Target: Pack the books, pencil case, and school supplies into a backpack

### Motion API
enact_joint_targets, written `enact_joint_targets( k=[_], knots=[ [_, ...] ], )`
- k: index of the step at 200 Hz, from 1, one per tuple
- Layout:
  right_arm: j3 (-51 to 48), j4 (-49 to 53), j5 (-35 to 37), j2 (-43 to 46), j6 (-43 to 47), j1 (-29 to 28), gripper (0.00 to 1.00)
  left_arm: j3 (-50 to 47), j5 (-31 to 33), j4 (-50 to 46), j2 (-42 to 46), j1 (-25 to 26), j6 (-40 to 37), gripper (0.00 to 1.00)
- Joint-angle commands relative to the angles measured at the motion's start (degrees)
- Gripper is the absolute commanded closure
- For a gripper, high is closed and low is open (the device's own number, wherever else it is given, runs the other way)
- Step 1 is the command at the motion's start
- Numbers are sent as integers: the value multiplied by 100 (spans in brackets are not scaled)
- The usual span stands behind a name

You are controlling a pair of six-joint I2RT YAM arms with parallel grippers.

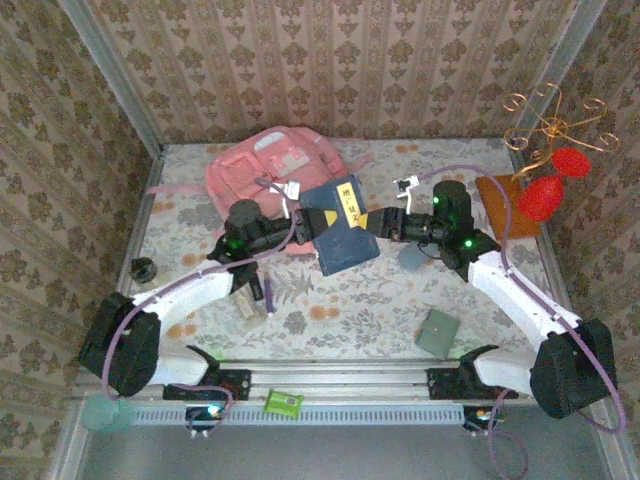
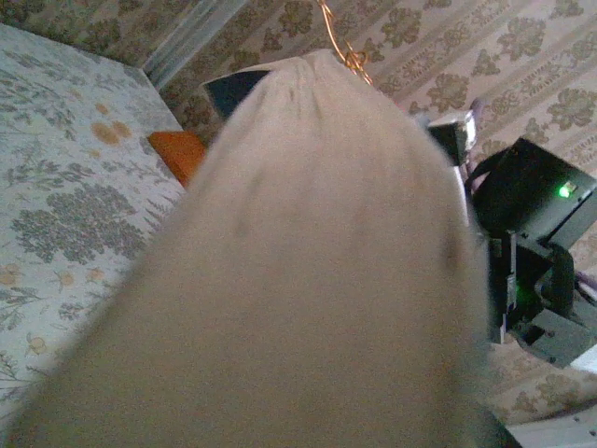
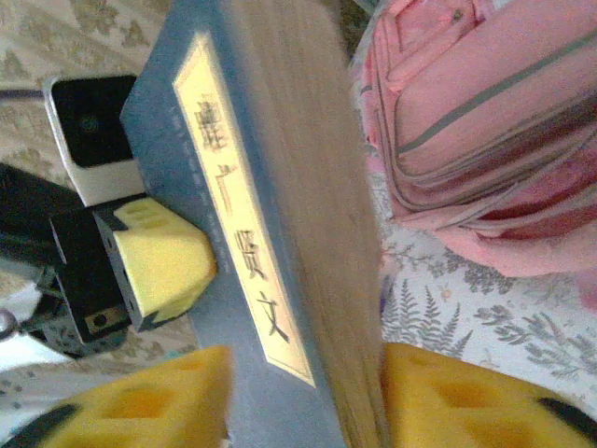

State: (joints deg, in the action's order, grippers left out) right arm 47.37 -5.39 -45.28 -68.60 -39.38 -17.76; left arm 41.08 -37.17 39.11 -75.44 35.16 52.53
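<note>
Book count: one navy book, held tilted just in front of one pink backpack on the surface. Left fingers clamp its cover. Right fingers straddle its opposite edge; whether they grip, cannot tell.

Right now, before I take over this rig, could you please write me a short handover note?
Grippers: the left gripper and the right gripper are both closed on the navy book, one at each side, just in front of the backpack.
Things: the backpack lies at the far side of the table. The purple pen and the beige block lie beside the left arm. An orange-brown flat item, likely the other book, lies far right.
Done: nothing that I can see is packed.
Left: put the navy book in, then the rest.
</note>
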Motion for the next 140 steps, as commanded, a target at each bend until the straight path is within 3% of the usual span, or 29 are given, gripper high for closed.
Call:
enact_joint_targets(
  k=[1, 22, 37, 50, 65, 89, 99, 114, 124, 140],
  knots=[
    [-407, -571, -87, 202, -357, -25, 29, -103, 362, 499, 239, -44, 285, 100],
    [-472, -520, 187, 157, -198, -274, 17, -161, 411, 861, 185, -44, 567, 100],
    [-469, -614, 168, 33, -186, -449, 16, -170, 390, 1119, 96, -44, 746, 100],
    [-606, -1355, -35, -71, -629, -471, 18, -179, 408, 1223, 24, -45, 842, 100],
    [-693, -1948, -86, -158, -988, -472, 36, -196, 471, 1294, -48, -46, 903, 100],
    [-743, -2050, -31, -129, -1105, -410, 64, -177, 615, 1058, -147, -138, 885, 100],
    [-765, -2032, 21, -67, -1130, -354, 77, -125, 639, 796, -188, -166, 765, 91],
    [-792, -1864, 174, 57, -1149, -204, 100, -52, 736, 190, -217, -214, 470, 69],
    [-793, -1665, 268, 138, -1137, -38, 100, 22, 827, -311, -204, -288, 91, 54],
    [-744, -1318, 190, 193, -1053, 373, 100, 232, 1268, -1625, -89, -485, -916, 37]
  ],
)
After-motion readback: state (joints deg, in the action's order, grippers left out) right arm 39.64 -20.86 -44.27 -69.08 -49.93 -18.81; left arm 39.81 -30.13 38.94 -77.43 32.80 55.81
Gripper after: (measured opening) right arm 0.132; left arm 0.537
